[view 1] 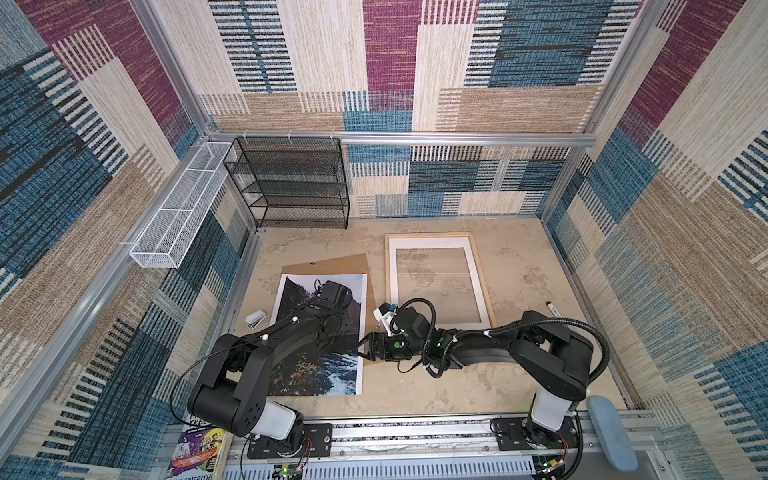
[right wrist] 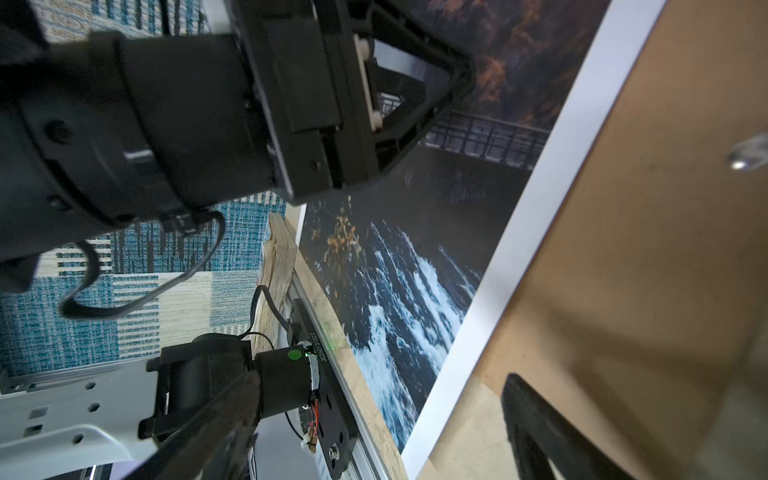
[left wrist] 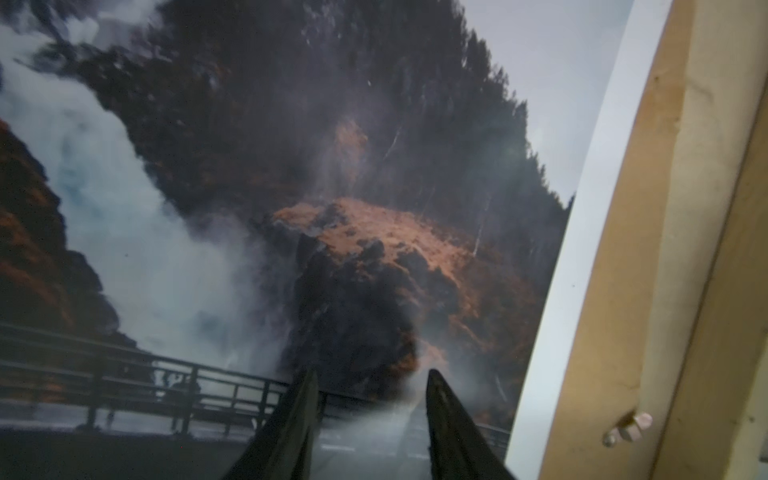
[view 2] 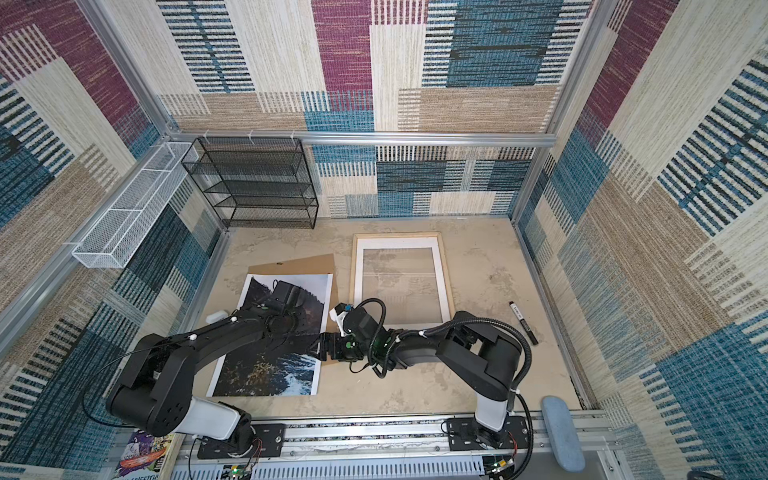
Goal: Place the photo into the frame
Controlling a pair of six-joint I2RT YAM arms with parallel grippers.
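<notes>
The left arm [view 1: 286,332] stands on its base at 7 o'clock in both top views. It folds at a raised elbow and extends its forearm toward 2 o'clock. Its wrist [view 1: 332,296] tips downward, hiding the left end effector [left wrist: 371,376] from above. The left wrist view shows its two dark fingers [left wrist: 303,415] partly spread with a clear gap between them.

The right arm [view 1: 490,353] stands on its base at 5 o'clock and bends at an elbow above that base. Its forearm lies low toward 9 o'clock and crosses the middle. The right end effector [view 1: 362,349] points toward 9 o'clock with its jaws spread wide, near the left forearm at its 4 o'clock side.
</notes>
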